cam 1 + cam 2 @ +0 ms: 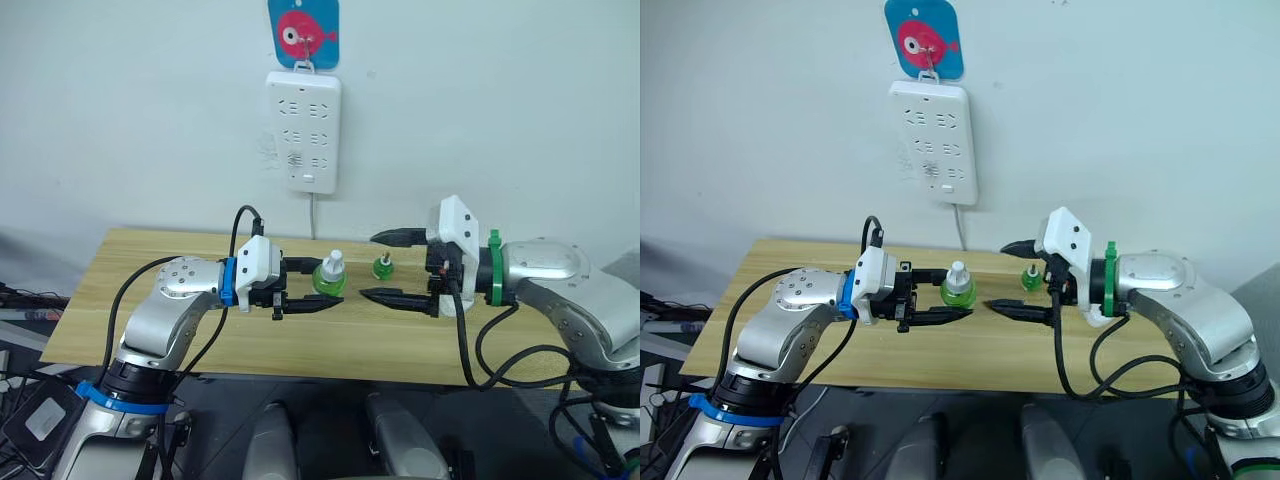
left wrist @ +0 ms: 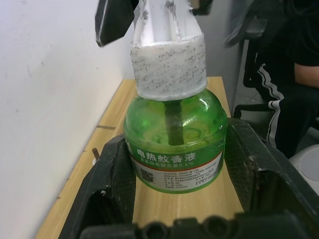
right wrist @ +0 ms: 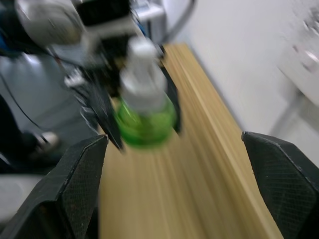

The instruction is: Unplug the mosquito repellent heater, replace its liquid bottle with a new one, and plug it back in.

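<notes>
Both arms reach in over the near edge of the wooden table (image 1: 150,345), as the head views show. At centre left, the left gripper (image 1: 318,291) has its black fingers either side of a green bottle (image 1: 329,276) with a white cap, which stands upright. To the right, the right gripper (image 1: 400,268) faces it with fingers spread wide, one above the other, and a second, smaller green bottle (image 1: 382,266) stands on the table behind the gap. On the far wall hangs a white power strip (image 1: 303,130) under a blue fish hook (image 1: 303,32); nothing appears plugged into it, and the heater itself cannot be made out in these views. Left wrist view: the green bottle (image 2: 174,142) sits between the two fingers (image 2: 112,184), which flank its label closely; whether they press it cannot be told. A seated person (image 2: 294,74) is visible past the far end of the table. Right wrist view: wide-spread fingers (image 3: 82,174) frame the capped bottle (image 3: 144,107) and the left gripper around it. Judged from this, unplugging seems done, while fitting the bottle and replugging remain.
</notes>
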Tool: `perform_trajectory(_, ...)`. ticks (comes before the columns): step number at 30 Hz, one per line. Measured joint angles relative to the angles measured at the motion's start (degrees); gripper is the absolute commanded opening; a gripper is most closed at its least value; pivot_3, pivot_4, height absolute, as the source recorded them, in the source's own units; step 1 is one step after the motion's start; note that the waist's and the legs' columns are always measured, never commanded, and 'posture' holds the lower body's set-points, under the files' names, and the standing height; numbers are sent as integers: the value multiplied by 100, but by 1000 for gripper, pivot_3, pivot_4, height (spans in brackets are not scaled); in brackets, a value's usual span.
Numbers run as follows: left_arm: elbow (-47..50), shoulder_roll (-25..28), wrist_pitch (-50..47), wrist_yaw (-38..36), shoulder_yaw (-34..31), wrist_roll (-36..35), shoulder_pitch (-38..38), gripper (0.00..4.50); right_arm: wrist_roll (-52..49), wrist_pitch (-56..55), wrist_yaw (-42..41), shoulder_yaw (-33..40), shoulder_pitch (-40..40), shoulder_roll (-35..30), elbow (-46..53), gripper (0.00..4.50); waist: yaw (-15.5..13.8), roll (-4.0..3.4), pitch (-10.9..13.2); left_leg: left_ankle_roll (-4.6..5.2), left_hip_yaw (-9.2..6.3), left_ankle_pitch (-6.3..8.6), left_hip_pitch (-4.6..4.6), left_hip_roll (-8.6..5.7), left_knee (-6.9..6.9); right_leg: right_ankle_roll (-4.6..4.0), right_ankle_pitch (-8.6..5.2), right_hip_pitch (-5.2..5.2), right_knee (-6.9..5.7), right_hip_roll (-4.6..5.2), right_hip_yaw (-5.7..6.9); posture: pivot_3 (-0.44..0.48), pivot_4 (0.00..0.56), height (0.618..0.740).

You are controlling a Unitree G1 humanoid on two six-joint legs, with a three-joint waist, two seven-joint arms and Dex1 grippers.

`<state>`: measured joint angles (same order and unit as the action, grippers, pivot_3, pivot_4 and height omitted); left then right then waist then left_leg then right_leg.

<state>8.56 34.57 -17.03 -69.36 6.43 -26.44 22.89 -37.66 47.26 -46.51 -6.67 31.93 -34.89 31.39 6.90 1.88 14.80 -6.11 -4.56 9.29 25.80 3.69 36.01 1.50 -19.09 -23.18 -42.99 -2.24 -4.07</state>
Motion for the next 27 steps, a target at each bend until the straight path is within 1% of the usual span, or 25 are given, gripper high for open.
perform_trajectory(3, 1, -17, 2, 2, 5, 3, 10, 2318, -79, 206, 354, -19, 326, 447, -34, 4500, -25, 1, -1, 0, 0, 0, 4, -7, 1, -2, 1, 0, 1, 7, 0, -128, 172, 704)
perform_trajectory(6, 1, -41, 3, 4, 6, 3, 15, 2318, -88, 269, 494, -131, 373, 658, -123, 3905, -56, 1, -1, 0, -2, 0, 5, -7, 0, -2, 1, 0, 1, 8, 3, -121, 171, 704)
perform_trajectory(7, 1, -42, 3, 4, 6, 3, 15, 2318, -88, 289, 497, -162, 369, 680, -169, 3629, -68, 1, -1, 0, -2, 0, 6, -8, 0, -2, 1, 0, 1, 8, 2, -118, 171, 704)
perform_trajectory(14, 1, -59, -2, 51, 6, 4, 15, 2318, -151, 302, 359, -201, 329, 667, -240, 1008, -76, 1, -2, 0, -2, 0, 5, -6, 0, -2, 1, 0, 1, 8, 4, -116, 171, 704)
perform_trajectory(16, 1, -56, -3, 68, 1, 7, 11, 2318, -236, 318, 325, -144, 330, 697, -243, 336, -73, 1, -2, 0, -2, 0, 5, -6, 0, -2, 1, 0, 1, 8, 3, -118, 172, 704)
perform_trajectory(19, 6, -55, -2, 85, -5, 6, 5, 2318, -538, 402, 301, 66, 344, 728, -250, 280, -74, 0, -2, 0, -1, 0, 5, -7, 0, -2, 1, 0, 1, 8, 3, -120, 173, 704)
perform_trajectory(23, 4, -55, 10, 127, -4, 28, -7, 2318, -1052, 573, 300, 366, 654, 755, -254, 280, -66, 0, -2, 0, -1, 0, 4, -6, 0, -3, 1, 0, 1, 8, 3, -121, 175, 704)
perform_trajectory(27, -44, -11, 25, 240, -15, 113, -231, 2318, -908, 392, 326, 531, 919, 534, -440, 280, -67, 0, -2, 1, 0, 1, 5, -8, 0, -2, 1, 0, 1, 9, 2, -116, 183, 704)
